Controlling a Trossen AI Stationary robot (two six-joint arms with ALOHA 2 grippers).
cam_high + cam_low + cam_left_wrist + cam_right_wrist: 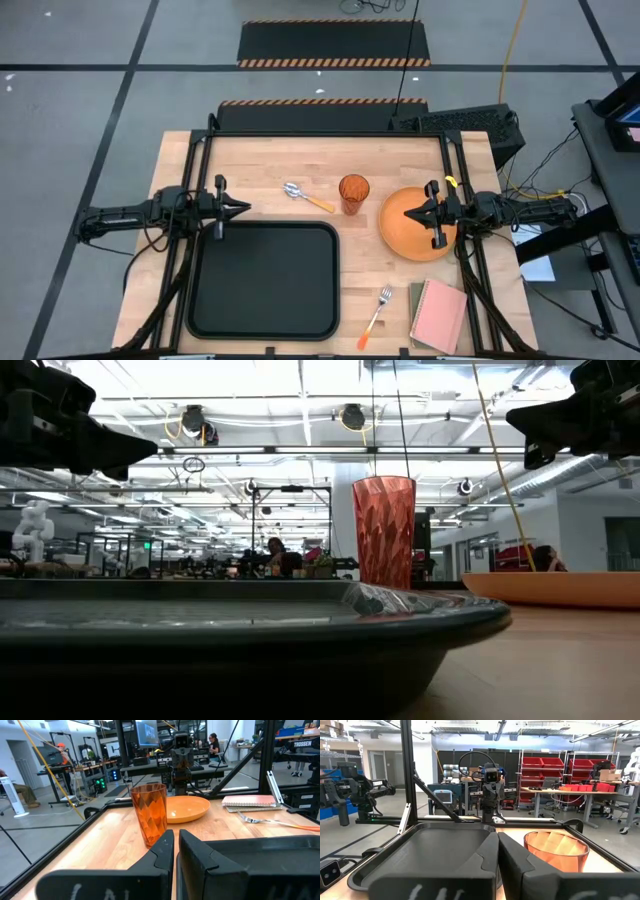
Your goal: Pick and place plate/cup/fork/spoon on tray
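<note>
The large black rectangular tray sat near-left on the wooden surface and held nothing. The round flat orange plate lay right of the tray, directly under the right pincer, fingers nearly closed, holding nothing. That arm was judged nearest for the plate. The amber translucent cup stood upright just left of the plate. The spoon with silver bowl and orange-yellow handle lay left of the cup, long axis slanting left-far to right-near. The orange-handled fork lay near, between the tray and a pink notebook. The left pincer hovered at the tray's far-left corner, fingers narrow, empty.
</note>
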